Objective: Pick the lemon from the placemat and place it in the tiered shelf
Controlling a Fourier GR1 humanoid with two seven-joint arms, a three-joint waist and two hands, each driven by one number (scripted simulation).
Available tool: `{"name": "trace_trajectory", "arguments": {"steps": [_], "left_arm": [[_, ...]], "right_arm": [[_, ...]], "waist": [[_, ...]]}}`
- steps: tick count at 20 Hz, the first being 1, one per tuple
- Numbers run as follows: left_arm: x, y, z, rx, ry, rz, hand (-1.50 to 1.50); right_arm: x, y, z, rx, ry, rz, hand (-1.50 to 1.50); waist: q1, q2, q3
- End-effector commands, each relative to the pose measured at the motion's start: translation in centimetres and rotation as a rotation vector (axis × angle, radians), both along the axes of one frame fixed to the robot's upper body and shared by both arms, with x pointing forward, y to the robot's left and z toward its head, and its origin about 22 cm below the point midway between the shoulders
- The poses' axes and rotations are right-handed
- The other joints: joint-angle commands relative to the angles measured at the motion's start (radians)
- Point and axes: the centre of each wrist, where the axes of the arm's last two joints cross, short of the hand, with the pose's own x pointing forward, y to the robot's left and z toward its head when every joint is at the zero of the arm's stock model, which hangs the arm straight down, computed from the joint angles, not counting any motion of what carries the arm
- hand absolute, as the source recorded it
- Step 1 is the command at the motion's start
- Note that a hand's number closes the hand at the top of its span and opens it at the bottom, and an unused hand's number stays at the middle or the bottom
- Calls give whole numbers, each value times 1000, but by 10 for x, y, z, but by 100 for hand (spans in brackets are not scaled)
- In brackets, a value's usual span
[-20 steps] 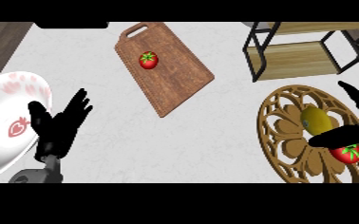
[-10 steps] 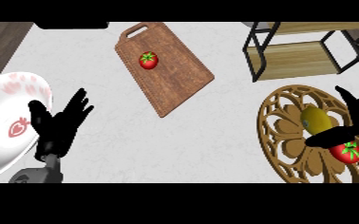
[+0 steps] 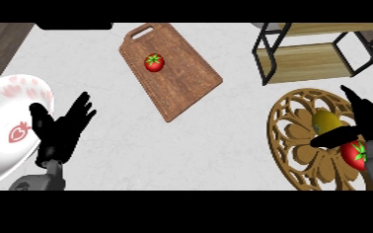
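Right hand spread beside the lemon on the placemat — left hand relaxed, fingers up.

Lemon yellow; placemat tan, cut-out petal pattern — tomato red with green top, board brown wood grain; plate white, pink strawberry print — tabletop pale grey, marbled.

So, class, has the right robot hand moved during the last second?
Yes. The right robot hand has shifted left, further in over the placemat and closer to the lemon.
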Motion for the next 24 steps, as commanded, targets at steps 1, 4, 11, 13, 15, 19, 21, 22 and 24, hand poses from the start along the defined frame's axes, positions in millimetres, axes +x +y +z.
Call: {"name": "trace_trajectory", "arguments": {"steps": [1, 4, 11, 13, 15, 19, 21, 22, 24], "left_arm": [[-11, -7, -18, -2, 63, 10, 0], [3, -2, -4, -14, 53, -5, 0], [1, -8, -19, 6, 71, 1, 0], [-9, -2, -24, -20, 85, 12, 0], [-4, -11, -18, -13, 72, 20, 0], [-18, 3, -22, 2, 66, -3, 0], [-8, 2, -20, -1, 68, -3, 0], [-1, 10, 0, 0, 73, 12, 0], [-16, -2, -23, -17, 76, 12, 0]], "right_arm": [[1, 0, -10, 0, 2, 18, -150], [0, 14, -20, 12, 175, 224, 150], [8, 27, -27, 67, 51, 251, 150], [9, 43, -22, 46, 4, 268, 150], [1, 42, -8, 60, -70, 300, 150], [-3, 66, -4, 95, -32, 667, 150], [-9, 90, -10, 117, -16, 856, 150], [-7, 88, 2, 85, -57, 870, 150], [-14, 84, 19, 148, -150, 868, 150]], "waist": [[-1, 7, -6], [3, 9, -7], [-5, 8, -7], [-3, 7, -7], [-8, 5, -7], [0, 4, -7], [0, 9, -7], [1, 4, -6], [-9, 4, -7]]}}
